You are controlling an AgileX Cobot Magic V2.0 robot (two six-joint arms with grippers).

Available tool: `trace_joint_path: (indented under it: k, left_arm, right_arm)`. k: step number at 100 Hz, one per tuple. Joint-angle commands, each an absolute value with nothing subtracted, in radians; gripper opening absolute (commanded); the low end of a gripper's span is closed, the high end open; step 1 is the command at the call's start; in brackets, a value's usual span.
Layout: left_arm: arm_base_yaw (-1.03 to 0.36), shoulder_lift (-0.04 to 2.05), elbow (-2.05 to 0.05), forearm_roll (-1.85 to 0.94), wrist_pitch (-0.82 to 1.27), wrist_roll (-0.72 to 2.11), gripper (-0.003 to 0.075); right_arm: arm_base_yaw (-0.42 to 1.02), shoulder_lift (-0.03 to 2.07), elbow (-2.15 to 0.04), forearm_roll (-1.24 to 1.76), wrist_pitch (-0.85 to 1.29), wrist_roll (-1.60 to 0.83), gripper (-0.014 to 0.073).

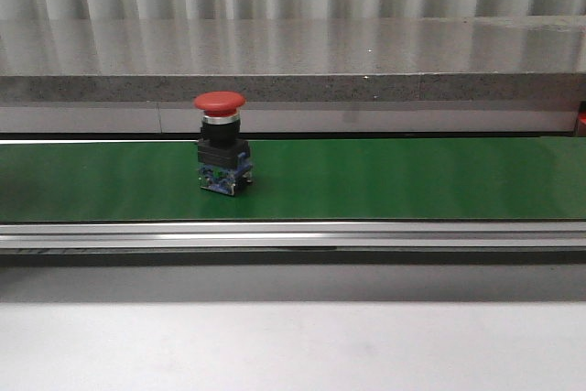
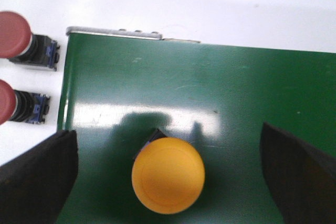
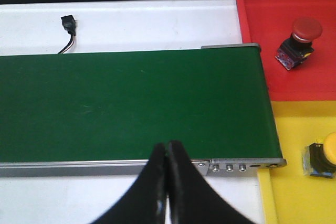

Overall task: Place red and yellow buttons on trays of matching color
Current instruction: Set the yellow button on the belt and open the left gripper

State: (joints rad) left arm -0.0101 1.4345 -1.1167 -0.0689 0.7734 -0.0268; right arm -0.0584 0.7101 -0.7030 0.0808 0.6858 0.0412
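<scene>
The left gripper [image 2: 168, 179] hangs with jaws apart around a yellow button [image 2: 168, 175] standing on the green belt [image 2: 236, 103]; closing on it looks next. The right gripper [image 3: 167, 182] has jaws together, empty. Farther off, the red tray [image 3: 262, 35] and yellow tray [image 3: 294, 192] each hold one matching button.

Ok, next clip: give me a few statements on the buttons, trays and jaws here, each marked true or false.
1. The left gripper has its jaws open around a yellow button on the green belt. True.
2. The right gripper grips a red button. False: its jaws are shut on nothing.
3. The red tray holds a red button. True.
4. The yellow tray holds nothing. False: a yellow button sits on it.
5. The front view shows a red button upright on the belt. True.
</scene>
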Motion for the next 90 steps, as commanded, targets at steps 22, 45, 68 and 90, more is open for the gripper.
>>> trace_joint_path:
  k: [22,45,68,90]
  left_arm:
    - [-0.088,1.161,-1.098,-0.069,0.676,-0.008,0.0670]
    - [-0.165,0.925,-0.936,-0.069,0.598,-0.008,0.0670]
    - [-0.188,0.671,-0.735,-0.069,0.567,-0.008,0.0670]
    - [-0.188,0.455,-0.571,-0.069,0.530,-0.008,0.0636]
  right_arm:
    - [-0.057,0.706,-0.728,0.080,0.623,0.029,-0.0067]
    - [-0.057,0.706,-0.728,0.080,0.623,0.029,-0.0067]
    - [-0.057,0.706,-0.728,0.080,0.623,0.029,-0.0067]
    - [-0.057,0.706,-0.728,0.080,0.623,0.029,-0.0067]
